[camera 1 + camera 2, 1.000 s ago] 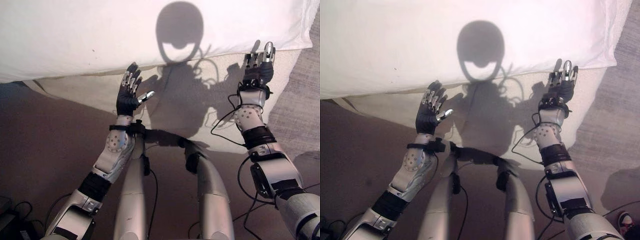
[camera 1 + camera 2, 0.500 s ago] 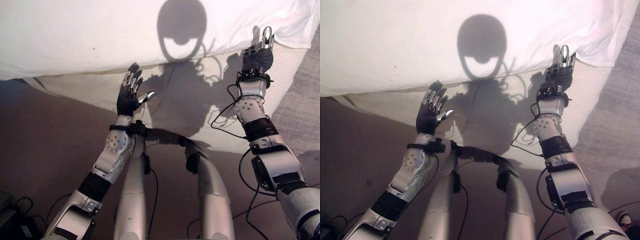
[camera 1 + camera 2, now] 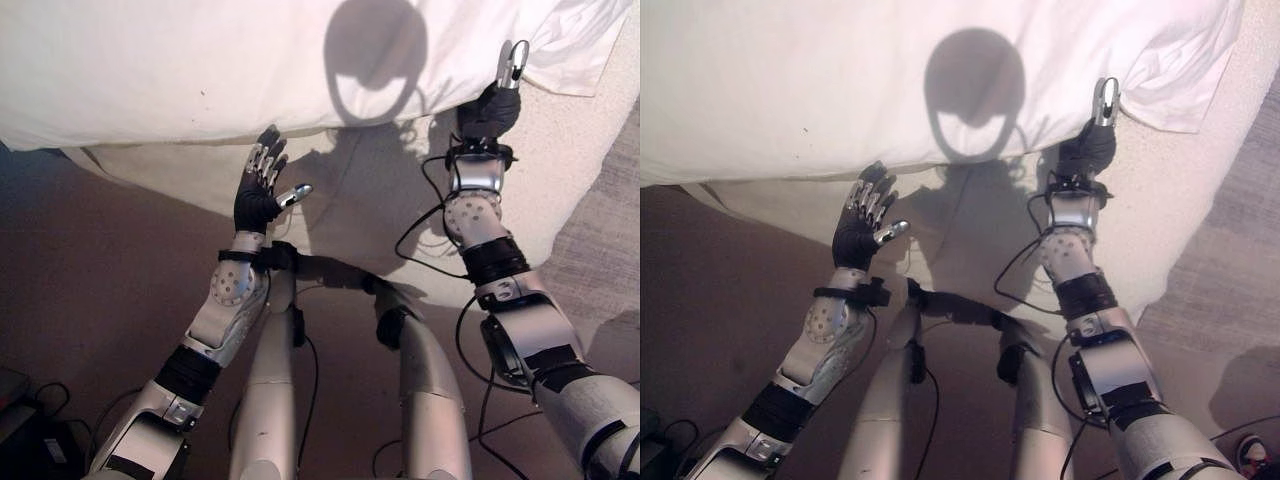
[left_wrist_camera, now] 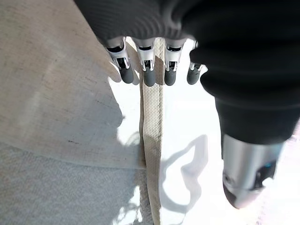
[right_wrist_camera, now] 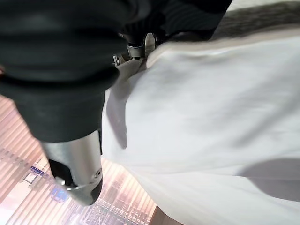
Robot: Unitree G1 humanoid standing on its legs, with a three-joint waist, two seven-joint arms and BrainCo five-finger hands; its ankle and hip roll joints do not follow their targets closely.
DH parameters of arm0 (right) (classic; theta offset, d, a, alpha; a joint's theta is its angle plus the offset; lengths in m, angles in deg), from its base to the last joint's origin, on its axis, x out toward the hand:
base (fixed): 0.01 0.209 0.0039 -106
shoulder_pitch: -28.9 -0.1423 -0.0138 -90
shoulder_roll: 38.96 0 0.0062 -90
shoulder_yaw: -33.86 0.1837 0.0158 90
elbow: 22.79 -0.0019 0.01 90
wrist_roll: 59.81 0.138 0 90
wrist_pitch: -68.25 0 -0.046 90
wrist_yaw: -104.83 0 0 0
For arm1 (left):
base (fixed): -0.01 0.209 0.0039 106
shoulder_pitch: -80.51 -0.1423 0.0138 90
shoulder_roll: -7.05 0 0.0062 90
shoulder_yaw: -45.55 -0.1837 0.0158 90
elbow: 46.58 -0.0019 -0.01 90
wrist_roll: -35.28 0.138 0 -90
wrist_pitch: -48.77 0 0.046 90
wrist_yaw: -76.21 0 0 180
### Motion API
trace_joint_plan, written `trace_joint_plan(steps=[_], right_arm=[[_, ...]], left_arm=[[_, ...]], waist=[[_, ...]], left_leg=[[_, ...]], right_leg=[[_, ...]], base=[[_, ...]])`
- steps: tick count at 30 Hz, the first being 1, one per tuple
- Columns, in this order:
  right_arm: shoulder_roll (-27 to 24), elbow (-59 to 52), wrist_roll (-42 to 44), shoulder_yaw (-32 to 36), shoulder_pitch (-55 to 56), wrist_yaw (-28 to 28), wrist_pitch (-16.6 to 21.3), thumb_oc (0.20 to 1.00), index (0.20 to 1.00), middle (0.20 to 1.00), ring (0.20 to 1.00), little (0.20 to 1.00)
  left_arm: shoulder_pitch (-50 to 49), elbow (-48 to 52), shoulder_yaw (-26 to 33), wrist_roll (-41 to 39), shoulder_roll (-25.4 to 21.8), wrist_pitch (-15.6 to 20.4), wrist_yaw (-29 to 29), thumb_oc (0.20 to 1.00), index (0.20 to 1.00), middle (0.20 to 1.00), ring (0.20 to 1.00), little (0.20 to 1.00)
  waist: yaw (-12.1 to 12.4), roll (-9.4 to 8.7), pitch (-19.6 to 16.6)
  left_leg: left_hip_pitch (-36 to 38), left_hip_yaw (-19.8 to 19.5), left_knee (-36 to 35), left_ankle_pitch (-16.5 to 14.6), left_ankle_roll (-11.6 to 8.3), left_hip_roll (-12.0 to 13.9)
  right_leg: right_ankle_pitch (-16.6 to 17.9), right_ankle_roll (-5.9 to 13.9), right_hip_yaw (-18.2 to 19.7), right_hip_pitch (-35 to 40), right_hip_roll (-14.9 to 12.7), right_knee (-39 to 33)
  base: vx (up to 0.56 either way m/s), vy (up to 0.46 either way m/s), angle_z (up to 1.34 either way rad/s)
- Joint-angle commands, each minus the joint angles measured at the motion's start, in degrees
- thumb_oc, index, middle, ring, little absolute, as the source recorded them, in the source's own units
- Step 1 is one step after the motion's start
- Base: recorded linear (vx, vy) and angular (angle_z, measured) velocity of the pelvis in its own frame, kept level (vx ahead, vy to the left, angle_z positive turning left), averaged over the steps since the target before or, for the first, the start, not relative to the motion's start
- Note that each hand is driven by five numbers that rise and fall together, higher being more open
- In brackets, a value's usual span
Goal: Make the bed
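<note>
Head cams first: my right hand is up at the hem of the white duvet, which lies across the top of the beige mattress. One finger pokes up over the cloth and the rest slip under the hem, so from here I can't say whether I've got it pinched or not. My left hand just hovers in front of the mattress side with fingers spread and straight, holding nothing.

Left wrist cam: straight fingers hang apart, thumb well off to the side, with the mattress seam running below them. Not touching anything I can see.

Right wrist cam: white duvet right up against the hand, thumb sticking out free, other fingers buried in the fold. Still can't tell the grip.

My take on doing this bit well: get a proper pinch on the hem before pulling, bring the left hand up to the same edge, and draw both sides evenly, or the cover will probably skew.
</note>
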Motion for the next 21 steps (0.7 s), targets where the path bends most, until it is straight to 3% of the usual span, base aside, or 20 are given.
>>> trace_joint_plan(steps=[1, 6, 21], right_arm=[[2.7, -4.9, -0.1, -1.7, 3.0, -0.6, 2.9, 1.000, 1.000, 1.000, 1.000, 1.000], [6.2, -4.3, -0.7, -1.8, 9.3, -2.4, 1.8, 1.000, 1.000, 1.000, 1.000, 1.000], [8.6, -8.9, -2.9, -3.8, 17.4, -2.5, 1.1, 1.000, 1.000, 1.000, 1.000, 1.000]], left_arm=[[-0.9, 7.0, -0.8, 0.9, 0.1, 2.6, -0.9, 1.000, 1.000, 1.000, 1.000, 1.000], [-0.4, 6.7, -1.2, 1.6, 0.6, 2.2, -2.4, 1.000, 1.000, 1.000, 1.000, 1.000], [-1.6, 7.6, -1.2, 2.0, 0.9, 2.2, -3.8, 1.000, 1.000, 1.000, 1.000, 1.000]], waist=[[0.1, -0.66, -0.9], [-0.5, -0.33, -0.9], [-1.3, 0.02, -0.9]], left_leg=[[2.2, 1.7, 6.1, -10.1, -2.00, -1.1], [2.0, 1.8, 6.2, -10.2, -1.89, -1.1], [1.2, 2.5, 6.9, -10.5, -1.71, -1.0]], right_leg=[[12.1, 7.53, -1.1, 3.9, -1.5, -10.8], [12.2, 7.49, -1.0, 3.7, -1.6, -10.9], [12.5, 7.45, -0.6, 3.1, -2.2, -10.8]], base=[[0.00, 0.000, 0.00], [0.00, 0.000, 0.00], [0.00, 0.000, 0.00]])
